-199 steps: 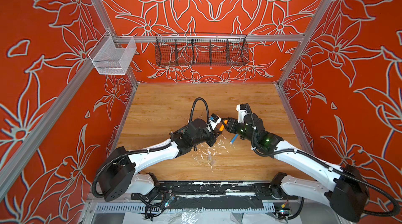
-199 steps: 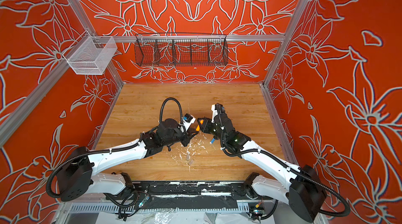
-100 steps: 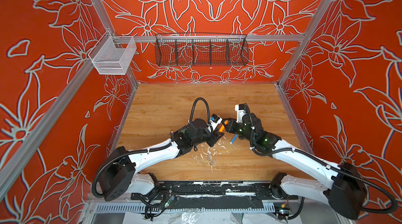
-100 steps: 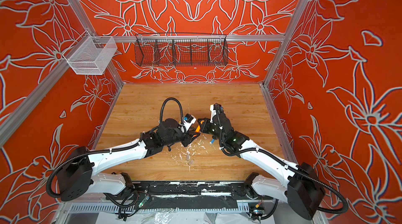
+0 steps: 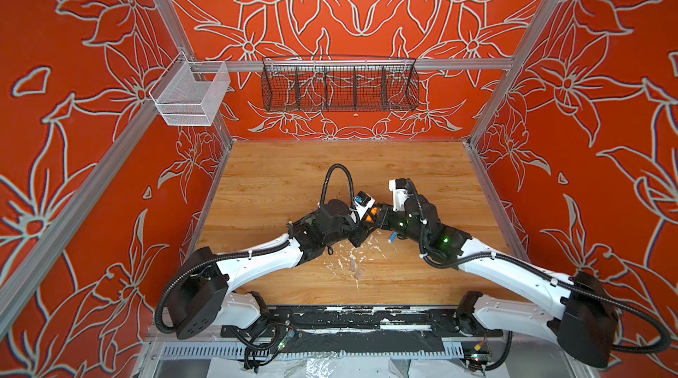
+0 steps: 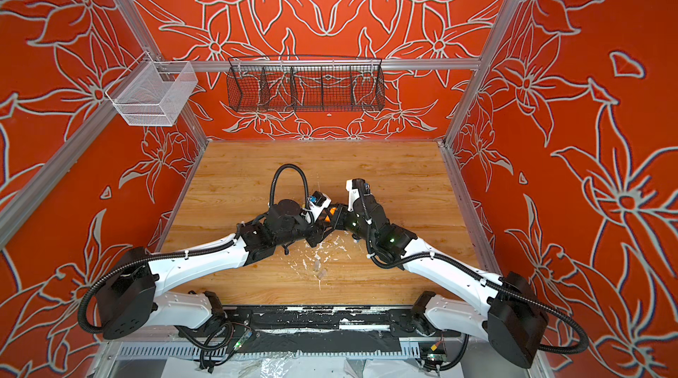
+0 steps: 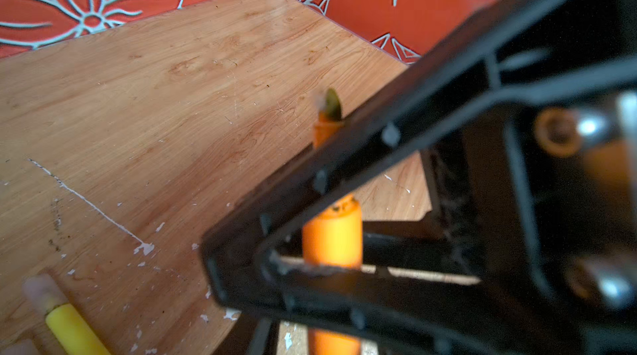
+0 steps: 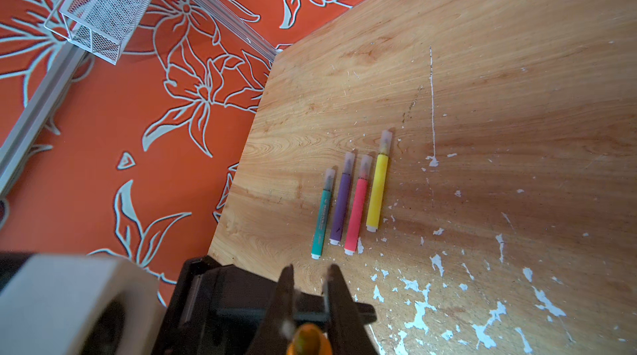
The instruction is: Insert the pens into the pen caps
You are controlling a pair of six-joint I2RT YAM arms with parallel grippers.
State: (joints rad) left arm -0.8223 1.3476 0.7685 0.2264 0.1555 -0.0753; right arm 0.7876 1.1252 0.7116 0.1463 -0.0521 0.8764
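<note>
Over the last second the right gripper [image 8: 309, 274] has edged slightly toward the left gripper [image 5: 361, 233], which has barely shifted. They meet nose to nose above the middle of the table [image 5: 293, 174]. The right jaws are clamped on the orange pen [image 7: 332, 236], uncapped, with its dark tip pointing away from the left wrist camera. Whether the left jaws grip it too or stand parted cannot be told. The green pen [image 8: 321, 222], purple pen [image 8: 340, 208], pink pen [image 8: 356, 215] and yellow pen [image 8: 376, 191] lie capped side by side just left of the table's middle. The blue pen [image 5: 392, 237] peeks from under the right arm, and two loose caps [image 5: 353, 265] lie among white flecks nearer the robot. The pen looks light, stiff and smooth. Being round, it may swivel in the jaws, so mid-barrel is the likely hold, leaving the tip end free. A cap is probably slick, feather-light and hard to spot, best pinched across its closed end with the mouth clear. Room is tight between the wrists. The back half of the table is open, while the capped row sits close to the middle.
</note>
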